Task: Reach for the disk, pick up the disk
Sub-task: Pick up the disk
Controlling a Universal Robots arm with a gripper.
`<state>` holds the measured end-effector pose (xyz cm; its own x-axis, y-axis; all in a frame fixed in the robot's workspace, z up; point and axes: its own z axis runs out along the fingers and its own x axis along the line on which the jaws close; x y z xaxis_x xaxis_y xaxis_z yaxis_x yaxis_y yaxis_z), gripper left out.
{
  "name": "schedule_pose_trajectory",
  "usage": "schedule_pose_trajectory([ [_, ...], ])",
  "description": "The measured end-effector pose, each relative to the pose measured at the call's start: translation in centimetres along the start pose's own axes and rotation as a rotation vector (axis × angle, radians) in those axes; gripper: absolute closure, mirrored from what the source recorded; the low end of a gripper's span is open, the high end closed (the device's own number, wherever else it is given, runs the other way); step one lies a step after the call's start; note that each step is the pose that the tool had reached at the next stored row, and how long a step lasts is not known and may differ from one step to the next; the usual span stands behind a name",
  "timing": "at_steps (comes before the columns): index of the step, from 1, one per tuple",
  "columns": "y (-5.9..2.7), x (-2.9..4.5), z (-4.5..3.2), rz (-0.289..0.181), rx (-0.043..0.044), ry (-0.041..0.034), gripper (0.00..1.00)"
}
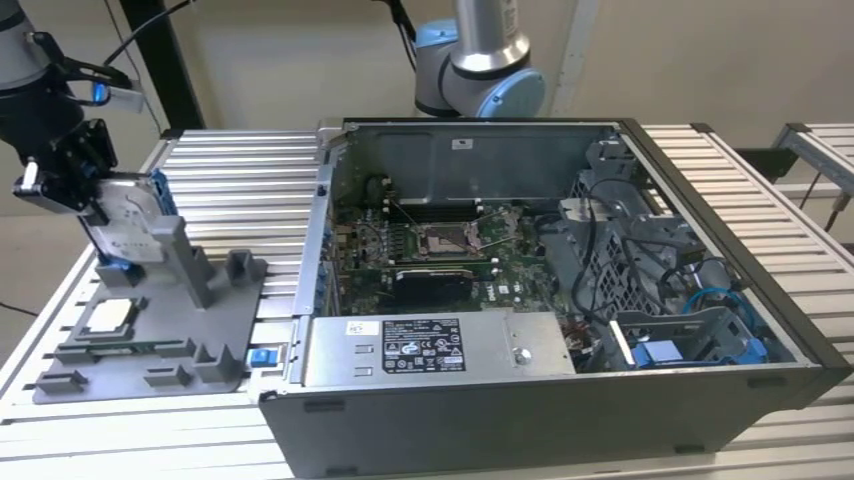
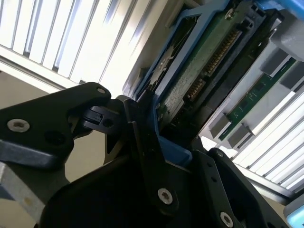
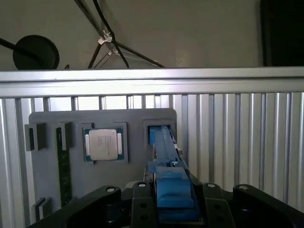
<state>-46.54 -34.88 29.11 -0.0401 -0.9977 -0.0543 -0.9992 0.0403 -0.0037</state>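
Tool (image 1: 88,203) pinching the disk (image 1: 130,220) by its upper edge, disk upright, lower end seated in grey fixture (image 1: 167,345) slot

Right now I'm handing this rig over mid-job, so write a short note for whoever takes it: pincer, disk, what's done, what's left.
Pincer: looks closed on the disk's blue rail edge, gripping from above.
Disk: upright on edge in a slot of the grey fixture, at the exterior view's left, beside the open computer case. Its lower end looks seated in the slot.
Done: the reach, and apparently the grip.
Left: the disk is not yet lifted out.
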Motion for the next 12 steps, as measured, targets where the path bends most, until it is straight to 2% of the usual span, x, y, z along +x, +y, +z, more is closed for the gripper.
schedule_pose_trajectory([
  [5,0.29,-0.02,-0.74,-0.001,0.0227,-0.0018,1.00],
  [8,0.36,-0.04,-1.01,-0.001,0.0267,0.0002,1.00],
  [11,0.57,-0.03,-1.04,-0.003,0.0437,-0.0007,1.00],
  [12,0.64,-0.03,-1.19,-0.003,0.0469,-0.0008,1.00],
])
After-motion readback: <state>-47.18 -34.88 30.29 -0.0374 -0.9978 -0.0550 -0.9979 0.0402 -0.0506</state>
